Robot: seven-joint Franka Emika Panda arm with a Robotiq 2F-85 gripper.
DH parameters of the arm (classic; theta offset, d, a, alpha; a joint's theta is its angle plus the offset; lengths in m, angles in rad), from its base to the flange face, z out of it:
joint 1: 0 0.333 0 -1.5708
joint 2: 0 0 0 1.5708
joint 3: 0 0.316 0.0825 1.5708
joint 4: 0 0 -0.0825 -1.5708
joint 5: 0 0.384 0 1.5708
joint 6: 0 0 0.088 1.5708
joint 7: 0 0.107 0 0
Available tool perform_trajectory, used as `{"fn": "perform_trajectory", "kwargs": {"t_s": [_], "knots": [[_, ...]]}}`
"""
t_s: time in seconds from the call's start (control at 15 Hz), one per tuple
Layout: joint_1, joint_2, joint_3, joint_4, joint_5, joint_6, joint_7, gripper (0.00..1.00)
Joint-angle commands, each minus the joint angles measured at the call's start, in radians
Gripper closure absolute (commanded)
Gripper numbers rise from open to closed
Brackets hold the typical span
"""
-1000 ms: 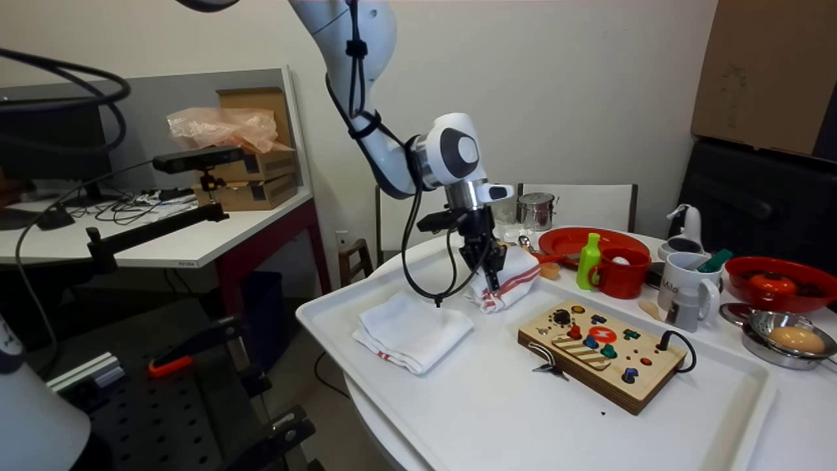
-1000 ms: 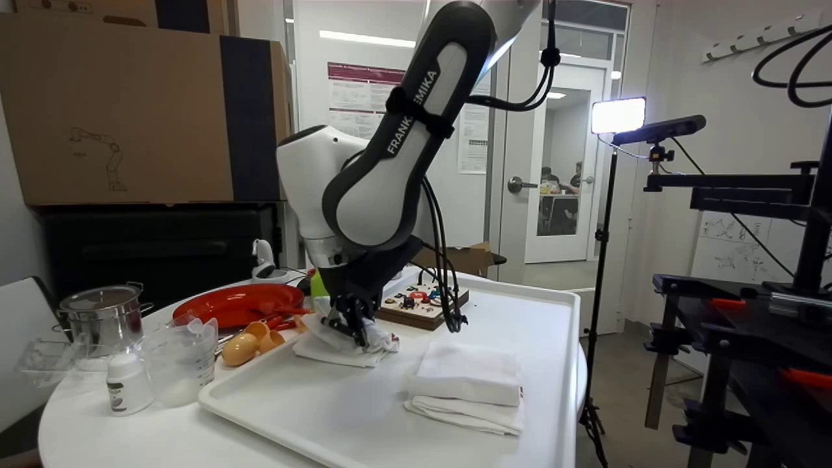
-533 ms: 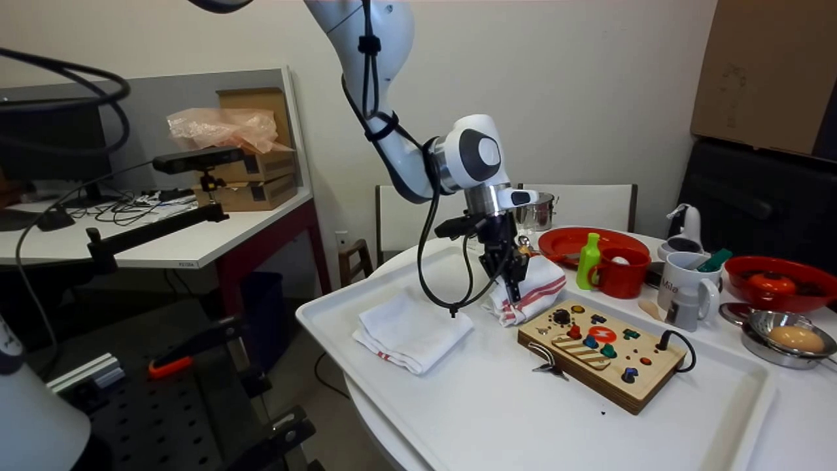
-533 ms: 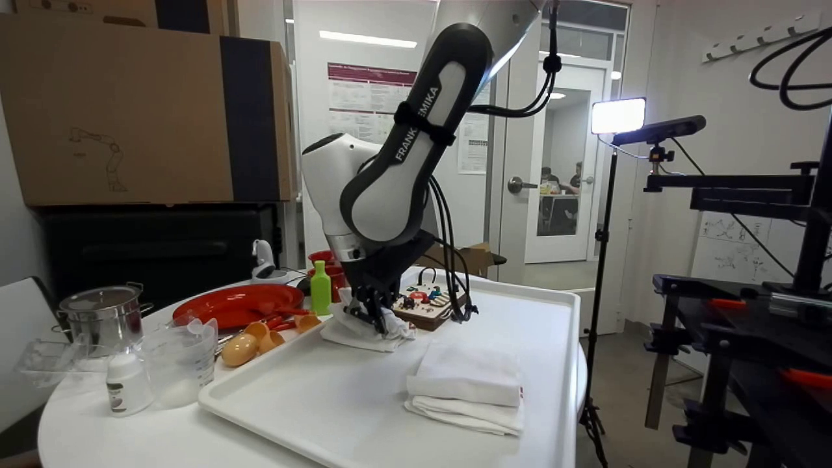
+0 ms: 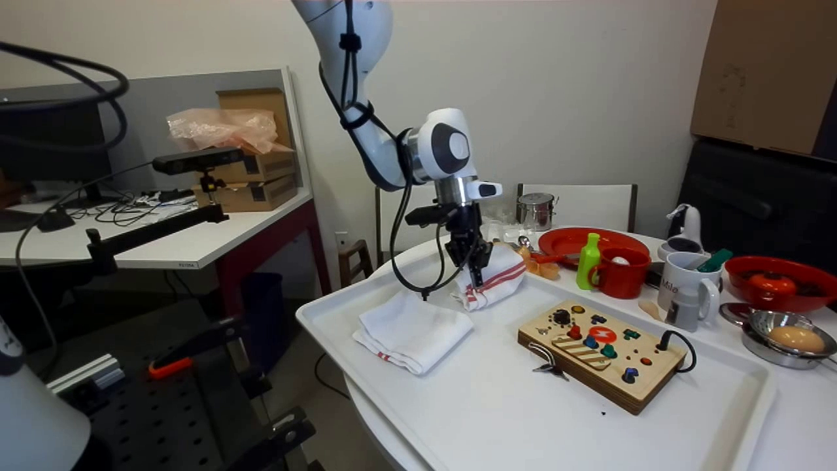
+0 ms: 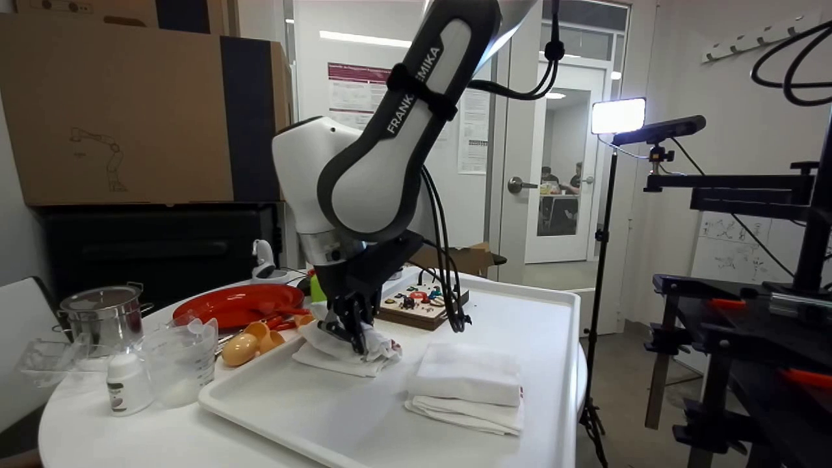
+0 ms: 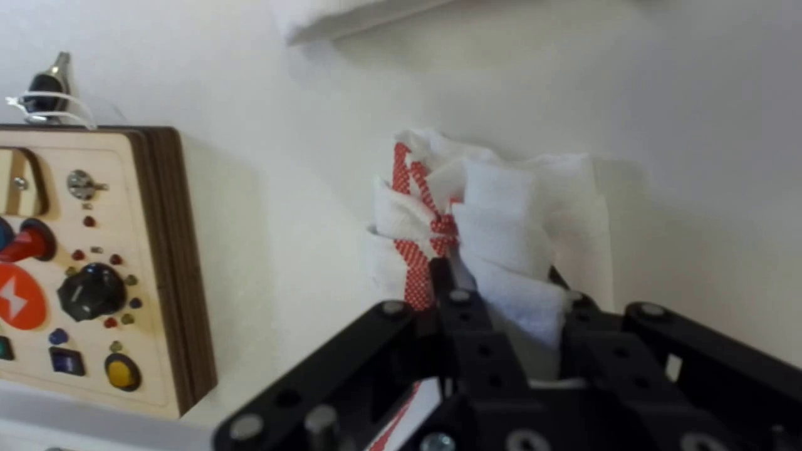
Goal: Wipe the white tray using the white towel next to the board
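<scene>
My gripper (image 5: 477, 278) is shut on a folded white towel with red stripes (image 5: 502, 278), low over the white tray (image 5: 484, 405). In an exterior view the gripper (image 6: 356, 344) presses near the towel's (image 6: 325, 357) edge, and the towel lies on the tray (image 6: 351, 416) by its rim. In the wrist view, a bunched fold of the towel (image 7: 501, 194) stands between the fingertips (image 7: 499, 275). The wooden board (image 5: 601, 353) with knobs sits on the tray; it also shows in the wrist view (image 7: 94, 250), apart from the towel.
A second folded white towel (image 5: 412, 330) lies on the tray near the gripper. Beyond the rim stand a red plate (image 6: 240, 305), a green bottle (image 5: 588, 263), a red mug (image 5: 621, 278), eggs (image 6: 239, 350) and a clear measuring cup (image 6: 182, 364). A cable loop (image 5: 425, 288) hangs from the arm.
The gripper and the striped towel first slid toward the board, then slid back away from it, ending slightly beyond where they were a second ago. The second towel and the board have not moved.
</scene>
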Motion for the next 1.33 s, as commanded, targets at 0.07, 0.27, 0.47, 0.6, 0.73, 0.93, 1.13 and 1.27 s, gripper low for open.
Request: {"fn": "perform_trajectory", "kwargs": {"t_s": [0.07,0.27,0.47,0.6,0.73,0.93,1.13,1.27], "knots": [[0.015,-0.032,0.030,-0.068,-0.013,-0.010,-0.044,0.95],[0.026,-0.040,0.038,-0.093,-0.027,0.000,-0.073,0.95],[0.039,-0.062,0.050,-0.118,-0.048,0.009,-0.102,0.95],[0.051,-0.075,0.060,-0.134,-0.065,0.013,-0.117,0.95],[0.061,-0.083,0.074,-0.144,-0.079,0.009,-0.138,0.95],[0.069,-0.093,0.102,-0.153,-0.091,0.002,-0.172,0.95],[0.067,-0.095,0.124,-0.160,-0.096,-0.010,-0.214,0.95],[0.063,-0.097,0.135,-0.165,-0.093,-0.021,-0.234,0.95]]}}
